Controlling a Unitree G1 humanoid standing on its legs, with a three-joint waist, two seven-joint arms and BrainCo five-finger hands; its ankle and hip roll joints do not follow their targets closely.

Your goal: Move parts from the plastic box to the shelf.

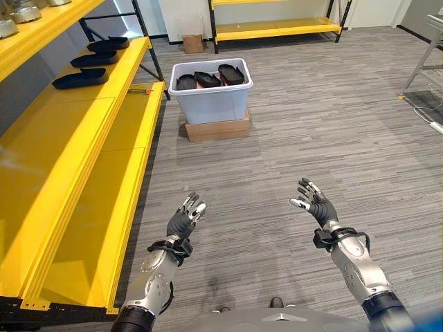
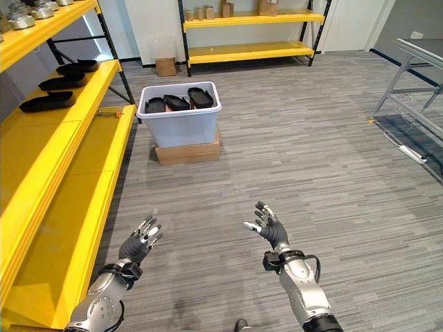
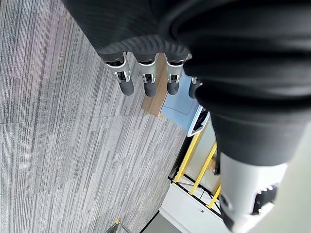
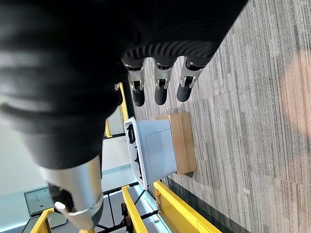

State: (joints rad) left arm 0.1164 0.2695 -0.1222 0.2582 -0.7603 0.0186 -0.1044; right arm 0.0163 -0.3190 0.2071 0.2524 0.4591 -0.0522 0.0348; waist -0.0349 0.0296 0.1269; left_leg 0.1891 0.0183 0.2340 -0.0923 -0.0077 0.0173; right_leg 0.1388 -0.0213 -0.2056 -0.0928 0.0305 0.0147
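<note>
yellow steel shelving runs down the robot's left side, and on its middle level three black tray-like parts lie in a row, well apart from the hands. further right, straight ahead across the grey striped floor, stands the pale blue plastic box on a flat cardboard carton; inside it more black parts lie flat side by side, face up, their rims showing. each looks like a shallow, elongated moulded tray with rounded ends and a raised lip, matte black. my guess is that they are light and fairly stiff plastic, not fragile, perhaps a little smooth to the touch; the upper rim or one rounded end seems the natural place to take hold, with the thumb on one face and the fingers on the other, lifting straight up so the neighbours do not shift. the left hand hovers low over the floor near the shelf's lower edge, fingers relaxed and spread, holding nothing. the right hand hovers at a like height further right, fingers likewise loose and empty. both are well short of the box, so no part is yet in hand.
</note>
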